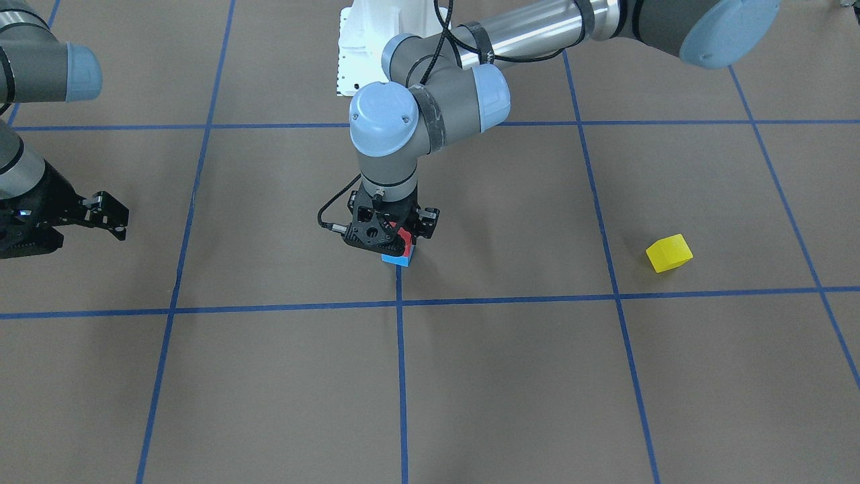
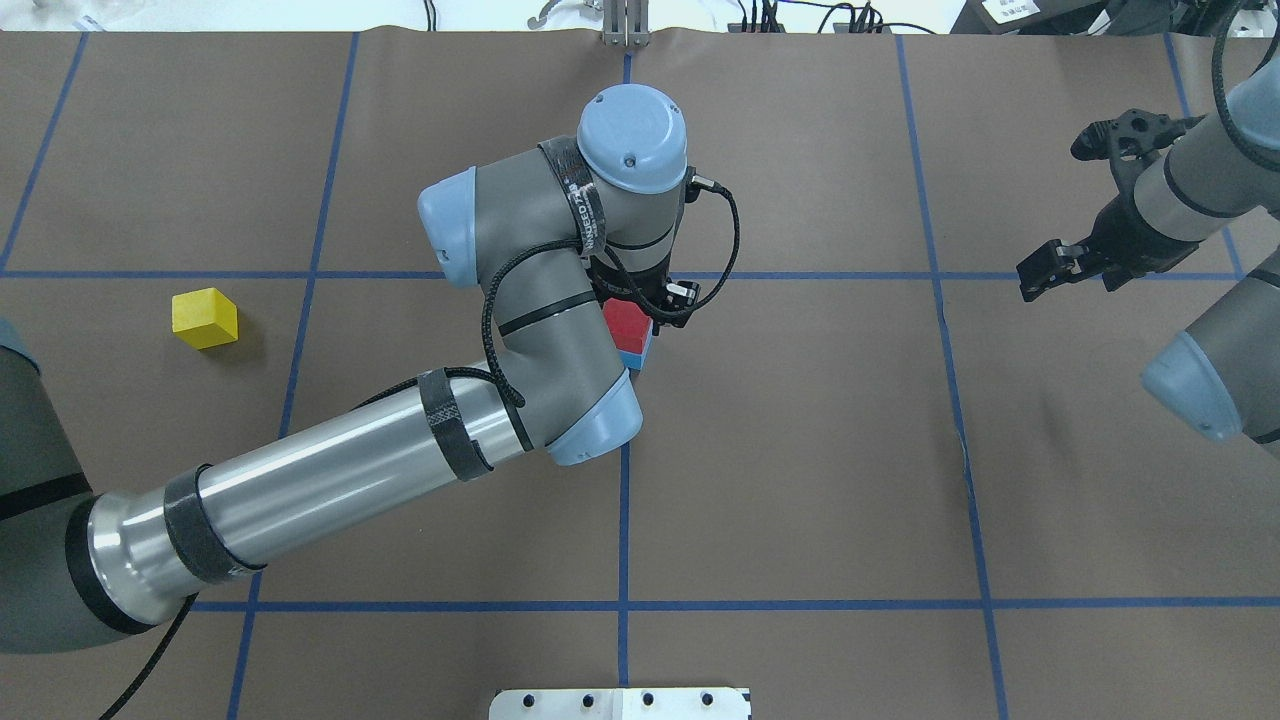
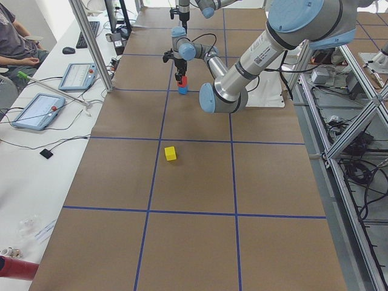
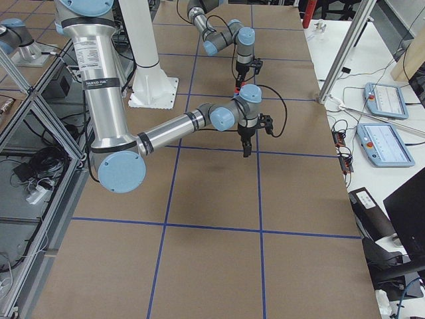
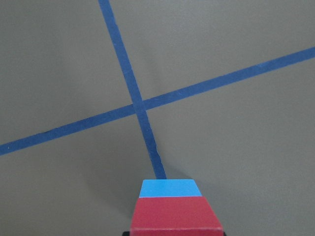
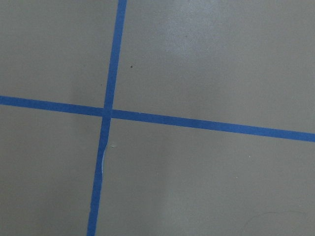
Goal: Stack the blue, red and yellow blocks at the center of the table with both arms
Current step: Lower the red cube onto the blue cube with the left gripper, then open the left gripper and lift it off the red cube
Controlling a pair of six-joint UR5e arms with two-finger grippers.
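At the table's (image 1: 510, 376) centre, the red block (image 1: 404, 239) sits squarely on the blue block (image 1: 396, 259), beside a tape crossing. My left gripper (image 1: 398, 236) points straight down and is opening around the red block (image 2: 626, 322); the blue block (image 2: 638, 356) peeks out beneath it. The left wrist view shows the red block (image 5: 175, 216) over the blue block (image 5: 170, 189). The yellow block (image 1: 669, 253) lies alone on the left arm's side (image 2: 204, 318). My right gripper (image 1: 113, 218) hovers open and empty far off on its own side (image 2: 1045, 272).
The white pedestal base (image 1: 376, 47) stands at the robot's edge of the table. A side desk with tablets (image 3: 37, 110) and a seated person (image 3: 15, 36) runs along the far side, behind an aluminium post (image 3: 91, 42).
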